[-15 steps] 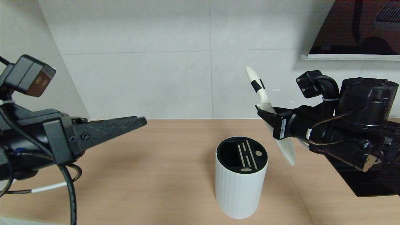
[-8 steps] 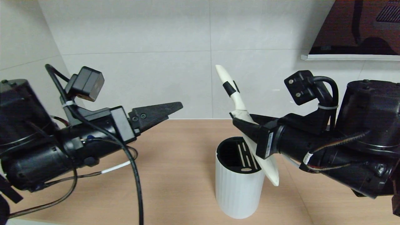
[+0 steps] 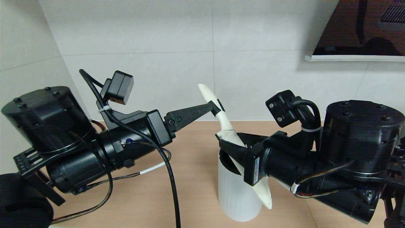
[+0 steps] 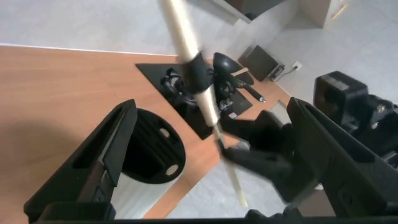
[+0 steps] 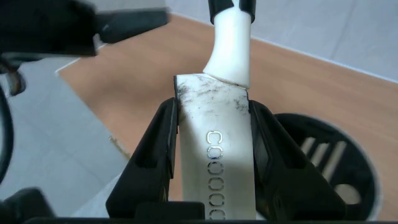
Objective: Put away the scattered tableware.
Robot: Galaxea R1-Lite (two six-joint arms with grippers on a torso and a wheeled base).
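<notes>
A white knife [image 3: 221, 117] with a black band on its handle is tilted, handle up, over the white ribbed holder [image 3: 235, 198] with its black slotted top [image 4: 149, 152]. My right gripper [image 3: 229, 144] is shut on the knife's blade [image 5: 214, 155], just above the holder [image 5: 329, 168]. My left gripper [image 4: 211, 124] is open, its fingers [image 4: 115, 146] spread wide with the knife handle [image 4: 186, 43] between them, near the band. In the head view the left fingertip [image 3: 202, 110] meets the handle at that band.
The holder stands on a wooden counter [image 3: 190, 190] against a tiled wall. A black cooktop [image 4: 180, 93] with dark utensils lies on the counter's right side. A range hood [image 3: 364, 28] hangs at the upper right.
Both arms have moved toward the middle. The right one carried the knife left to above the holder. The left gripper advanced until its fingers reached the knife handle.
</notes>
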